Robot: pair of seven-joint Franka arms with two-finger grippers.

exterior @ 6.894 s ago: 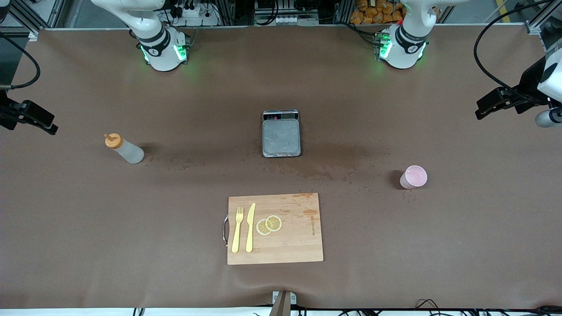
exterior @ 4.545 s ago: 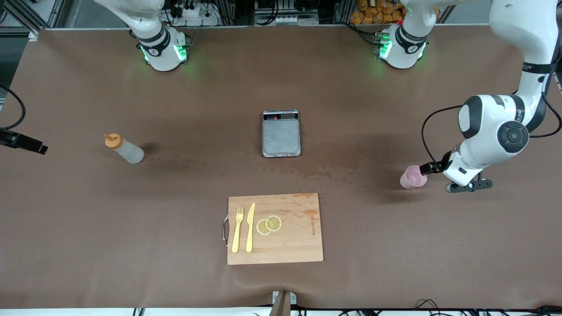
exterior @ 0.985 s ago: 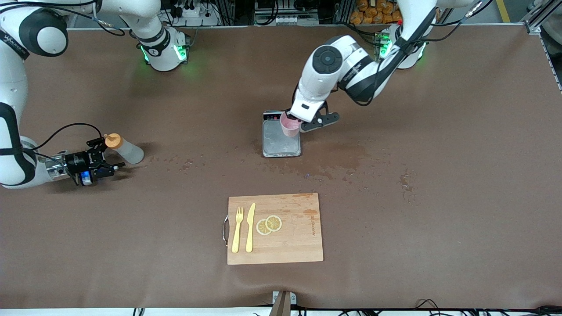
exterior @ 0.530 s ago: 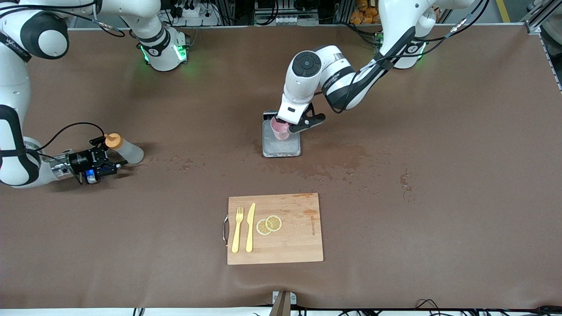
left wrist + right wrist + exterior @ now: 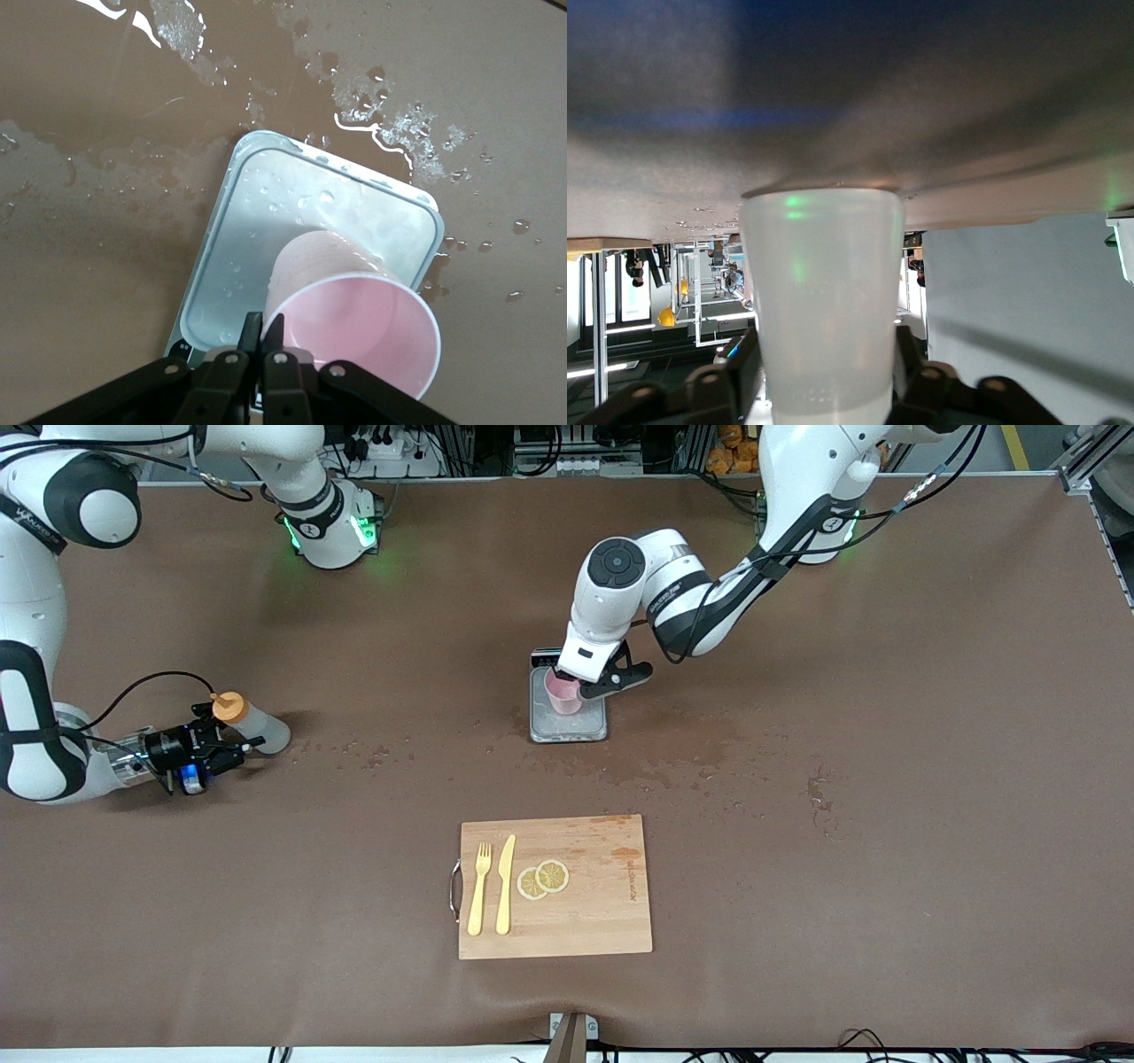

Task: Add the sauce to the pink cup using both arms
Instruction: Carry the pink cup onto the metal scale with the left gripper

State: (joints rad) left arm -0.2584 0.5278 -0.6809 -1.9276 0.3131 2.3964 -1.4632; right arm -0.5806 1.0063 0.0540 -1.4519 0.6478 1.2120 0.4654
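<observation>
- We see a robotics lab: two white robot arms on green-lit bases at a brown-covered table.
- We see aluminium framing and cable bundles along the table's edge by the bases.

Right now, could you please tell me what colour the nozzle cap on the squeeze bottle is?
Orange; the nozzle cap shows best in the front view.

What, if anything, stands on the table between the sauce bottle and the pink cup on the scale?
Nothing visible does. The sauce bottle, with the right gripper around it, and the pink cup, pinched by the left gripper over the scale, have only bare, wet-spotted table between them.
</observation>
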